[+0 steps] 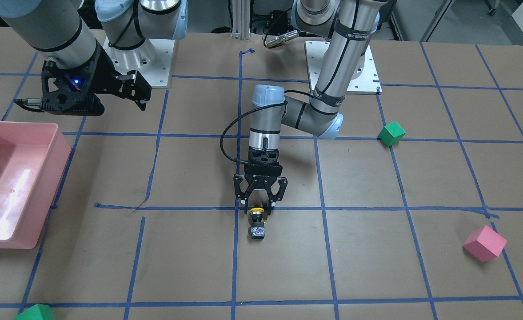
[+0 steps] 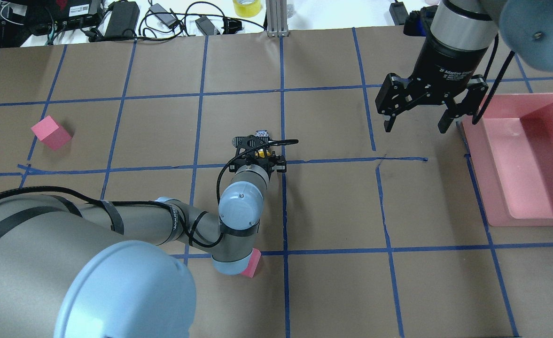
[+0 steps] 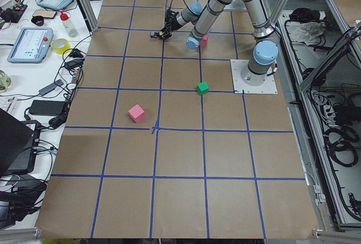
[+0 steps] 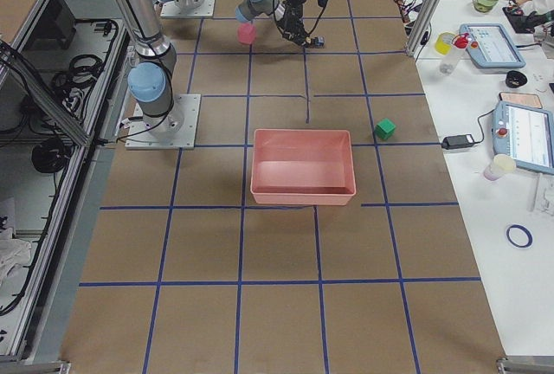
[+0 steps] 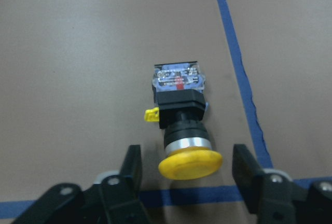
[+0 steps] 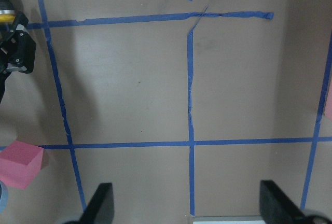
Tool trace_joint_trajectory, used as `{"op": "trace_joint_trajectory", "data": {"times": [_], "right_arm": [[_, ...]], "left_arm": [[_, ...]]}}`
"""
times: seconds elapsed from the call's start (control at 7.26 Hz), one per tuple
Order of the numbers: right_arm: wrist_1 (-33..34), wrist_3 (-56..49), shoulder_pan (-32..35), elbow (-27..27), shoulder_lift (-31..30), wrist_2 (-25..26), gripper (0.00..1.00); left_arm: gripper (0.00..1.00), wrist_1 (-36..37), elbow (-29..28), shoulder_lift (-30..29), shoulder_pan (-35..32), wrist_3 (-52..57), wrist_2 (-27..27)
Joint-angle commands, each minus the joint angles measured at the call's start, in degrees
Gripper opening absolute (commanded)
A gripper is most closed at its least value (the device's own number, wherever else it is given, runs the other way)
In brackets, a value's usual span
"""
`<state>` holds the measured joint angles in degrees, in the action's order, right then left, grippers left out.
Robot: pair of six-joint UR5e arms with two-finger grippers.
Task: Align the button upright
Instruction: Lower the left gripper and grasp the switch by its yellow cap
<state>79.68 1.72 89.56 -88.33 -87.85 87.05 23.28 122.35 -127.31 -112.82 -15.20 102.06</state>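
A small push-button [image 5: 180, 115] with a glossy yellow mushroom cap, a black collar with a metal ring and a boxy grey-black contact block lies on its side near the middle of the matte brown paper bench [image 1: 190, 258], which is taped in blue squares. The left gripper [image 1: 258, 207] is spread wide around the cap without touching it. The right gripper [image 2: 417, 126] hangs wide open and empty beside a smooth pink plastic bin [image 2: 487, 188].
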Motion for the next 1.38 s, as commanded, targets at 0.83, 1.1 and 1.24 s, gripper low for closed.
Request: {"op": "trace_joint_trajectory", "data": {"times": [0.83, 1.1, 1.24], "right_arm": [[0.65, -0.14, 0.0, 0.0, 0.04, 0.05, 1.0], [0.74, -0.58, 0.0, 0.0, 0.13, -0.12, 1.0], [0.82, -0.84, -0.09, -0.09, 0.22, 0.05, 1.0]], "left_arm": [[0.01, -21.34, -6.49, 8.02, 0.67, -0.26, 3.23], [0.0, -46.08, -14.19, 13.91, 1.72, -5.16, 2.0], [0.0, -62.22, -20.5, 15.68, 1.99, -8.93, 0.78]]}}
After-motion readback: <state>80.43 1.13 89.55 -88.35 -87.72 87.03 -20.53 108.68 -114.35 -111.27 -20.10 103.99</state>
